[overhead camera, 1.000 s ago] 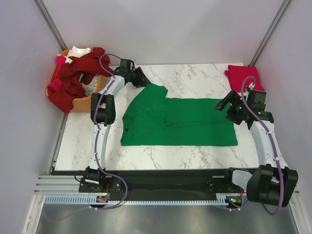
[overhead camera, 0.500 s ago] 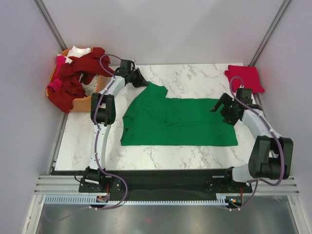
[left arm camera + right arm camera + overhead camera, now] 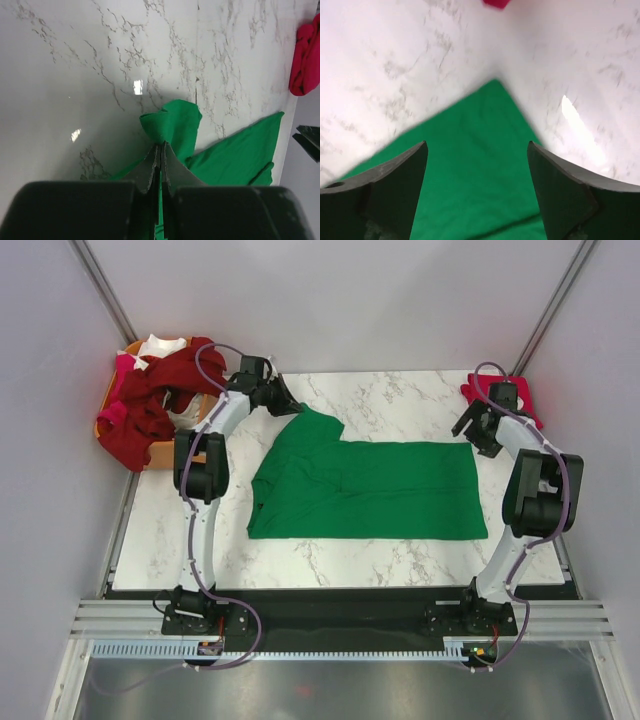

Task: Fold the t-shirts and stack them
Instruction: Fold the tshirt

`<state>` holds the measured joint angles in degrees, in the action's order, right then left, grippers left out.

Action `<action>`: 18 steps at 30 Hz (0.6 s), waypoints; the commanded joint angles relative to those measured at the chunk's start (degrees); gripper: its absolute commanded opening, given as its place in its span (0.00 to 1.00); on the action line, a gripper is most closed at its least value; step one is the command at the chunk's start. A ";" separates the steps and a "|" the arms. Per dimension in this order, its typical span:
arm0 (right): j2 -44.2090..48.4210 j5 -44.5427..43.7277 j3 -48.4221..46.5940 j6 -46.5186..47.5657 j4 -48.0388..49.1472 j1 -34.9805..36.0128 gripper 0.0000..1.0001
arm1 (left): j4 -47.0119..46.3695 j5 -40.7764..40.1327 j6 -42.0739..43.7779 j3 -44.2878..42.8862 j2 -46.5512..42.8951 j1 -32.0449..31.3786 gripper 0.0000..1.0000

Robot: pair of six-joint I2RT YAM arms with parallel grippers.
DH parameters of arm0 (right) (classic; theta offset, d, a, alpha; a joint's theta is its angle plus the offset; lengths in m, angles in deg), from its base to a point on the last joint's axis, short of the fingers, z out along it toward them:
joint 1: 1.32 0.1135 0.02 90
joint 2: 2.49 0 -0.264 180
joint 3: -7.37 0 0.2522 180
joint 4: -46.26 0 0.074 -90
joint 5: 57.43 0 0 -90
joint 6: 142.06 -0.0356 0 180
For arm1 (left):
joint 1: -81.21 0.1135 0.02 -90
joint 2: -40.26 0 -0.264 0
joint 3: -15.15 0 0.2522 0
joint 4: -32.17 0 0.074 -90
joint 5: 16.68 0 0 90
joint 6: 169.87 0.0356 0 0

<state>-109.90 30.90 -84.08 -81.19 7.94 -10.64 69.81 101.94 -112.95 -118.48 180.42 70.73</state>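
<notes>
Orange basket (image 3: 168, 448) is overflowing with t-shirts (image 3: 150, 405) beside the worktop's (image 3: 400, 400) far-left corner; left gripper (image 3: 161, 149) is pinching the green t-shirt (image 3: 370, 490), right gripper (image 3: 476, 146) is hovering spread above its corner.

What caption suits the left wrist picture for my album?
The left pincer pinches a bunched fold of the green t-shirt on the marble table.

Orange basket (image 3: 168, 451) far L, marble tbl (image 3: 400, 400)

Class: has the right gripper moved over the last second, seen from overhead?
Yes: the right gripper moved toward the corner of the green t-shirt, toward the red t-shirt at the far edge.
</notes>
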 commanded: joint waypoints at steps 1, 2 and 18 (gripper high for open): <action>-4.02 -4.56 -6.15 1.61 -0.93 -0.61 0.86 | -0.94 0.47 2.32 1.92 -5.59 -0.42 0.02; -6.03 -4.92 -7.98 1.61 -1.02 -0.70 0.86 | -0.94 0.38 2.14 2.27 -5.86 -0.42 0.02; -15.45 -5.89 -13.98 1.35 -1.55 -0.70 0.54 | -0.94 0.30 2.50 3.51 -6.74 -0.94 0.02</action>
<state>-124.61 26.38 -96.54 -80.03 6.71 -11.30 69.81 101.96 -112.73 -114.62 176.92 70.07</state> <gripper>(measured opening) 0.586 0.032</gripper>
